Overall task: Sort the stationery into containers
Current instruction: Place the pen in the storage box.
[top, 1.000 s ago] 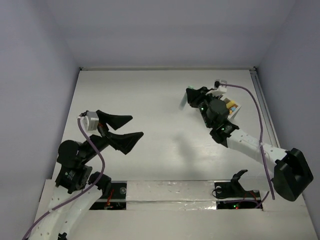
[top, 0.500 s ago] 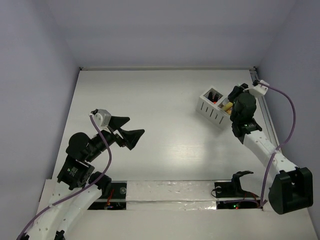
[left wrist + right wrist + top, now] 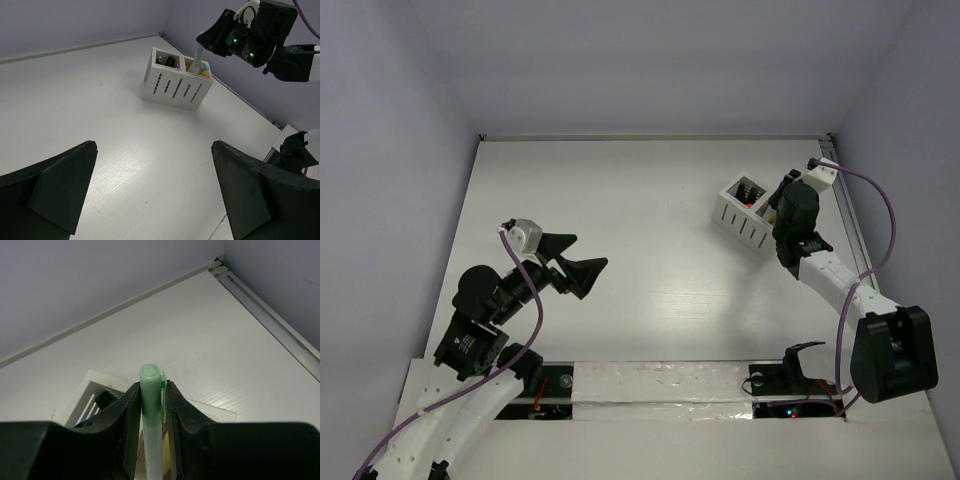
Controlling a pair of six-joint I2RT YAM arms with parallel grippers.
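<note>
R claw (image 3: 151, 390) pinching mint marker (image 3: 150, 410), held upright, cap end up, fingers pressed on both sides. Lower end of marker at mouth of box (image 3: 172, 86), at compartment nearest R wall, alongside yellow + blue pieces (image 3: 204, 68). Dark piece (image 3: 170, 61) in next compartment. Box standing at far R of table (image 3: 620, 200), near rail (image 3: 850, 225). L claw (image 3: 588, 252) spread wide, hovering over L side of table, well apart from box.

Robot lab: white table (image 3: 620, 200), lilac walls (image 3: 380, 150)
</note>
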